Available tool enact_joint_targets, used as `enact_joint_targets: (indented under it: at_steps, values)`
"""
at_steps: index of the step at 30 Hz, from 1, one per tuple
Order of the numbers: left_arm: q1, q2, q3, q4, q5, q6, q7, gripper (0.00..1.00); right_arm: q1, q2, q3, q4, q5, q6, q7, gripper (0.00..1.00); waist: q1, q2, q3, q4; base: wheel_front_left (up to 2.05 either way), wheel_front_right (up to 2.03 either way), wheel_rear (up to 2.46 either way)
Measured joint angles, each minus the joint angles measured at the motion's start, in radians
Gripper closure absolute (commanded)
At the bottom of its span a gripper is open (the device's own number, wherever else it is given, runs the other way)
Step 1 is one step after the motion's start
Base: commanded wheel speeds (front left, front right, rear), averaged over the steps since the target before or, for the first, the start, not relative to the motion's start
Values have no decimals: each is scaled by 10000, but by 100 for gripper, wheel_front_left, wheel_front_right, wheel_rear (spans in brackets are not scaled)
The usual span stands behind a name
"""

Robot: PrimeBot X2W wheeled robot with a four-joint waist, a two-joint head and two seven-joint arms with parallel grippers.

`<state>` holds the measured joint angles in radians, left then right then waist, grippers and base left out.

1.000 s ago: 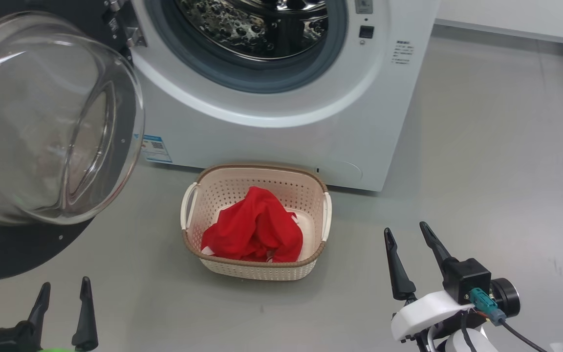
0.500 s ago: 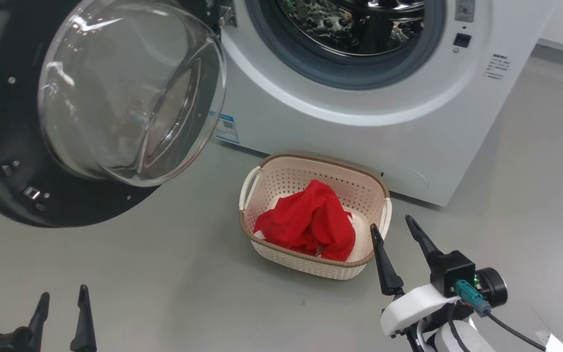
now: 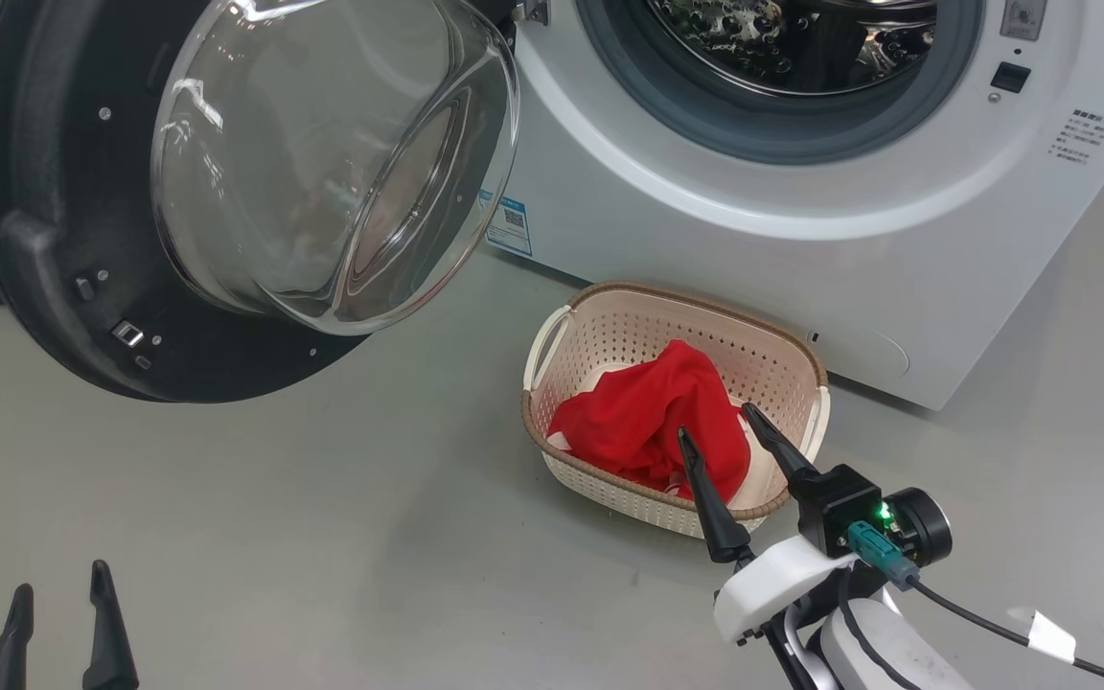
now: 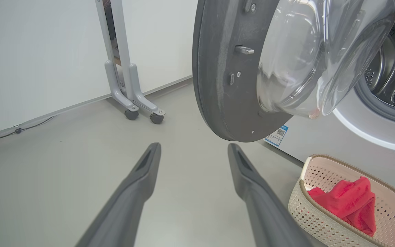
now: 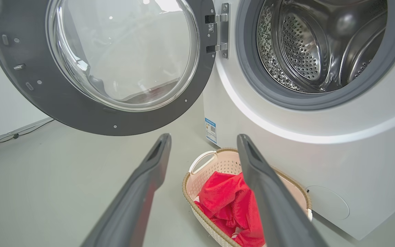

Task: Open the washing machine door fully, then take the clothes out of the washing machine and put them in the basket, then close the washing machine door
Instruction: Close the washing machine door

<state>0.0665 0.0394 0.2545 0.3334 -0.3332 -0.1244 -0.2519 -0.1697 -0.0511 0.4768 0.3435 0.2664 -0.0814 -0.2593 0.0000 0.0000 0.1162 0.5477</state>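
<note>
The washing machine door [image 3: 54,249] hangs wide open at the left, its glass bowl [image 3: 332,163] bulging toward me. The white washing machine [image 3: 705,240] shows its steel drum [image 5: 303,44], with no fabric visible in it. The cream basket [image 3: 552,335] stands on the floor in front of the machine and holds red clothes [image 3: 648,417]. My right gripper [image 3: 714,422] is open, and its fingers overlap the basket's near right rim in the head view. Low at the left, my left gripper [image 3: 60,577] is open and empty over the floor. In the left wrist view the door's [image 4: 218,85] edge is just ahead of the left gripper [image 4: 194,146].
A grey wheeled stand [image 4: 130,103] stands by the white wall, left of the door. A cable [image 4: 15,130] runs along the baseboard. A blue label [image 3: 511,218] is on the machine's lower front. Grey floor [image 3: 274,517] spreads between my grippers.
The head camera has swung left, shifting the machine, door and basket rightward in view. My right gripper has come closer to the basket and now overlaps its rim. The door stays open.
</note>
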Motion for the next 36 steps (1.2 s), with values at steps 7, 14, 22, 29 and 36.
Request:
enact_joint_targets:
  at_steps: [7, 14, 22, 29, 36]
  values:
    - [0, -25, 117, 29, -12, 0, 0, 0, -171, -42, 92, 178, 257, -2, 2, 0, 0, 0, 25, 35, 0, 0, 0]
    - [-13, -56, 280, 79, -376, 0, 0, 100, -209, -56, 92, 230, 437, -17, 0, 0, 0, 0, 0, 26, 0, 0, 0]
    - [-235, -67, 366, 614, -2424, -2, -2, 100, -267, -56, 98, 257, 589, -21, 0, 0, 0, 0, -37, 4, 0, 0, 0]
    - [-691, -90, -326, 1057, -6284, -2, 2, 100, -273, -56, 128, 272, 709, -73, 0, 0, 0, 0, -55, -15, 0, 0, 0]
    - [-1046, -123, -481, 702, -9495, -2, 723, 100, -273, -56, 125, 280, 794, -92, 2, 0, 0, 0, -61, -32, 0, 0, 0]
